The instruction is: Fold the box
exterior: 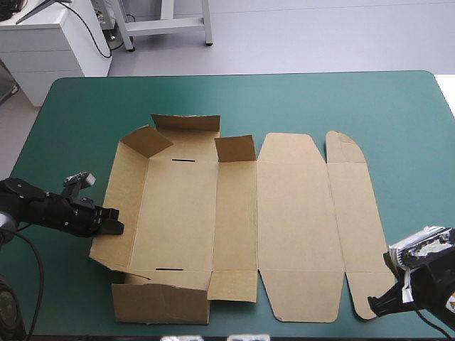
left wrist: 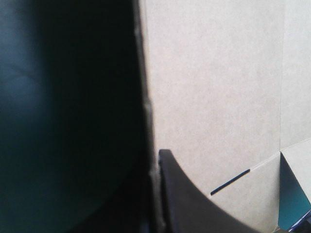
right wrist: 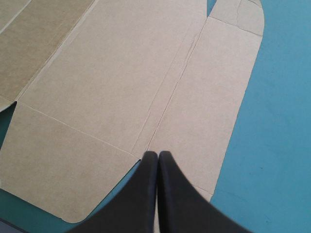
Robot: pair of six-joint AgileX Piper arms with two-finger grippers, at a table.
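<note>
At left gripper (exterior: pixel 116 226): fingers clamped on box (exterior: pixel 178 213) side wall, which stands raised.
Ahead of right gripper (right wrist: pixel 158 153): flat lid panel (right wrist: pixel 121 82); fingers pressed together.
Box: between both grippers, on teal-green cover (exterior: pixel 398 121).

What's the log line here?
box: tray walls partly raised, lid flat | left claw: shut on left wall | right claw: shut, over lid's near edge

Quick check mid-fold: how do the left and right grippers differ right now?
The left gripper is clamped on the raised left wall of the box; the right gripper holds nothing. The left is at the folded-up end; the right is at the near edge of the flat end flap. Both have fingers together at a box edge.
</note>
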